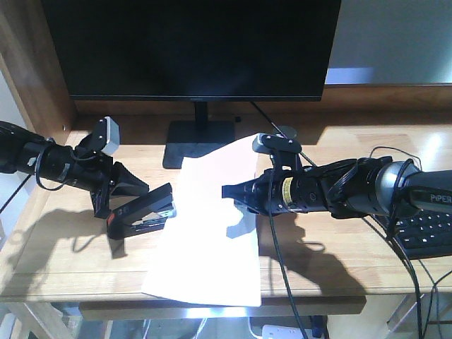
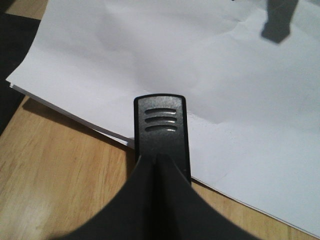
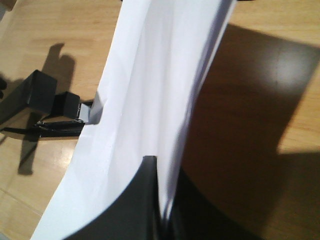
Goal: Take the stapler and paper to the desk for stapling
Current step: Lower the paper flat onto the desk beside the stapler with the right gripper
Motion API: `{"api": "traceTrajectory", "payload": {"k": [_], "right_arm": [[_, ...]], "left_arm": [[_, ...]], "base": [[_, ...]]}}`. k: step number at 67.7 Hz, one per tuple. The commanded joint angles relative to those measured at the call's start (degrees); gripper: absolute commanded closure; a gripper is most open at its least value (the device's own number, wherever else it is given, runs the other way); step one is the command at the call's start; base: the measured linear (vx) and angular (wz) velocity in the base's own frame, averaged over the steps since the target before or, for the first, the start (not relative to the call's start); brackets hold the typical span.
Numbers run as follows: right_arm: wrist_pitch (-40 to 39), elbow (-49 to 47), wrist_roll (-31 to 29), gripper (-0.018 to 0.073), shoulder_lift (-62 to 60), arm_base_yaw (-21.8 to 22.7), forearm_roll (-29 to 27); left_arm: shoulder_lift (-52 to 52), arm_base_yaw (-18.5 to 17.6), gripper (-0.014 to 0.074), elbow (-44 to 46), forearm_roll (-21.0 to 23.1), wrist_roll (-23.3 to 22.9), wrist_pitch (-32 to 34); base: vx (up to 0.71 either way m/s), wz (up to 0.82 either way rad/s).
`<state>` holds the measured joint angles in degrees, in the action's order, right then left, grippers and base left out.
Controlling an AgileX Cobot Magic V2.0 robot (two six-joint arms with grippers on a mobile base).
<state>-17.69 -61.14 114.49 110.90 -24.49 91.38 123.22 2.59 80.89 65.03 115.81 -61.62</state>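
The left pincer (image 2: 156, 172) is clamped on the stapler (image 2: 160, 125), whose nose is aimed at the left edge of the paper (image 2: 225, 100), probably to feed the sheet in. The right pincer (image 3: 159, 200) pinches the paper's right edge and holds it raised off the desk (image 1: 63, 261), apparently to steady it. The right wrist view shows the stapler's open mouth meeting the sheet. The front view shows the rest of the sheet raised and sloping.

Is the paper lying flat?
No. The paper is partly lifted: the right gripper pinches one edge, curving it up; its near end sticks out past the desk's front edge.
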Motion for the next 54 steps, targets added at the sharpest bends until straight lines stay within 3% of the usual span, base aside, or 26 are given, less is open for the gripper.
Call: {"api": "traceTrajectory", "payload": {"k": [1,29,54], "right_arm": [[1.31,-1.56,-0.63,0.0564,-3.18,0.25,-1.58],[1.99,-1.56,-1.38,0.0561,-3.18,0.25,-4.25],[-11.01,-5.65,-5.95,0.0561,-2.13,0.16,-6.26]], "left_arm": [[-3.45,-0.17,0.0603,1.4,3.18,-0.65,-1.82],[-3.45,-0.17,0.0603,1.4,3.18,-0.65,-1.82],[-3.45,-0.17,0.0603,1.4,3.18,-0.65,-1.82]], "base": [[0.0,0.0],[0.0,0.0],[0.0,0.0]]}}
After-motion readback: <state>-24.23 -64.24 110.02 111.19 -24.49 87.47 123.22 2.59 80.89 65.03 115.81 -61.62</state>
